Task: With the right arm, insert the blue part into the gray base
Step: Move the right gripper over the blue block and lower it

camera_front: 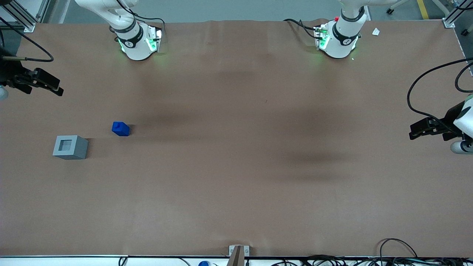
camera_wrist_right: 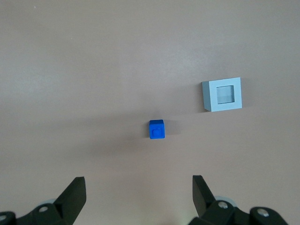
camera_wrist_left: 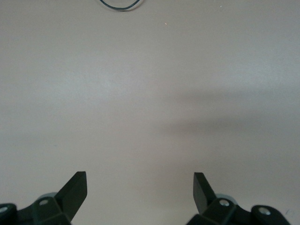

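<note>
The blue part (camera_front: 121, 129) is a small bright blue block with a raised stub on top, lying on the brown table. The gray base (camera_front: 70, 147) stands beside it, slightly nearer the front camera, with its square recess facing up and empty. My right gripper (camera_front: 58, 88) hovers above the table at the working arm's end, farther from the front camera than both blocks. In the right wrist view the gripper (camera_wrist_right: 139, 182) is open with nothing between its fingers. The blue part (camera_wrist_right: 156, 130) and gray base (camera_wrist_right: 224, 94) lie ahead of it, apart from each other.
Both arm bases (camera_front: 137, 40) stand along the table edge farthest from the front camera. A small white scrap (camera_front: 375, 32) lies near the parked arm's base. A metal bracket (camera_front: 238, 253) and loose cables (camera_front: 395, 255) sit at the edge nearest the front camera.
</note>
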Action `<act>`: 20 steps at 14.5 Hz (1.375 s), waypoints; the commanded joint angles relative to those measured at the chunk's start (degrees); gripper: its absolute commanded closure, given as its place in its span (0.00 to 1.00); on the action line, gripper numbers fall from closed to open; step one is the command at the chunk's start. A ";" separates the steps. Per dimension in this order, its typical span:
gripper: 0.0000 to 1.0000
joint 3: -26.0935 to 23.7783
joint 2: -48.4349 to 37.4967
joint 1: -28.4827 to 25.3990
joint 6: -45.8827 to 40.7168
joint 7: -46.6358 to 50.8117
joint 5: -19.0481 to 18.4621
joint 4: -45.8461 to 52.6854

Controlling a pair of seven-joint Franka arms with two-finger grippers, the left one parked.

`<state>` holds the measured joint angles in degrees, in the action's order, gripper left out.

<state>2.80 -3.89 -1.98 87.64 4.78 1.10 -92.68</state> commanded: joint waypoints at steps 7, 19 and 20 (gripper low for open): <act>0.00 0.10 0.29 -0.22 -0.10 0.32 0.31 -0.48; 0.04 0.10 -0.50 -1.63 17.28 0.23 0.31 -26.39; 0.04 0.19 -0.50 -1.63 19.65 0.23 0.31 -28.50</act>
<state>2.79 -2.18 -3.65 103.25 4.77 1.10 -115.71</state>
